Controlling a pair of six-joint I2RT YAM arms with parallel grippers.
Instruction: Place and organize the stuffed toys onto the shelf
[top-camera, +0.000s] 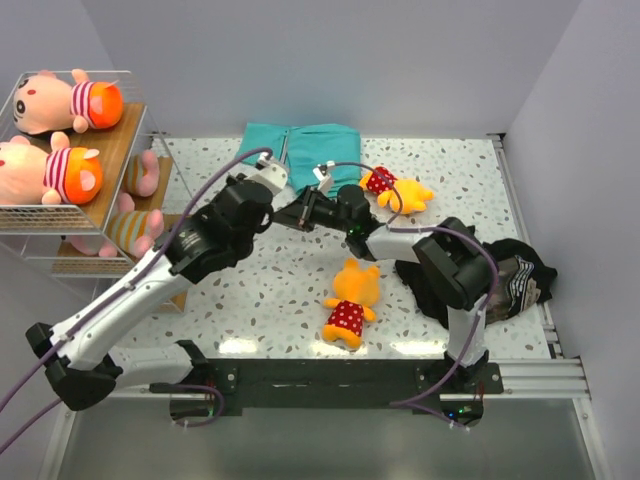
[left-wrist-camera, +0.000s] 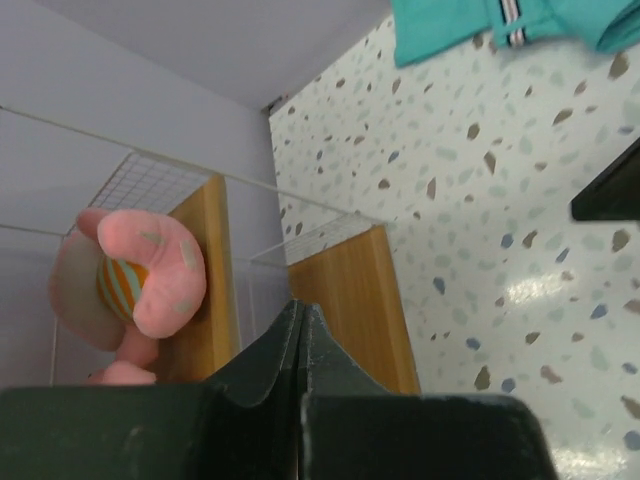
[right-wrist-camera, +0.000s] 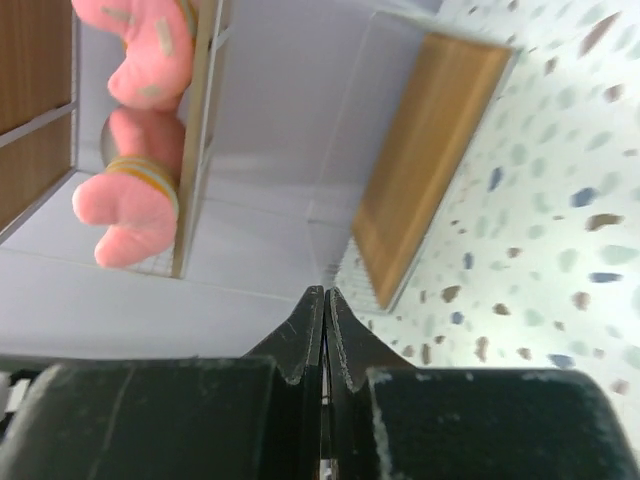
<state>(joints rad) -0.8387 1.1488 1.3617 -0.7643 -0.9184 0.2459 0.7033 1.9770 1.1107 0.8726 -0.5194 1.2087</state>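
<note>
The shelf (top-camera: 118, 165) stands at the far left with two pink striped-shirt toys on its top tier (top-camera: 65, 100) (top-camera: 50, 172) and two more on lower tiers (top-camera: 137, 230). Two orange toys in red dotted dresses lie on the table, one near the front (top-camera: 350, 298) and one at the back (top-camera: 395, 188). My left gripper (top-camera: 230, 197) (left-wrist-camera: 300, 310) is shut and empty, facing the shelf's lower board (left-wrist-camera: 350, 300) and a pink toy (left-wrist-camera: 150, 270). My right gripper (top-camera: 287, 216) (right-wrist-camera: 326, 295) is shut and empty, pointing left toward the shelf (right-wrist-camera: 430, 160).
A teal cloth (top-camera: 300, 145) lies at the back middle, behind both grippers. A black garment with white lettering (top-camera: 512, 275) lies at the right beside the right arm. White walls enclose the table.
</note>
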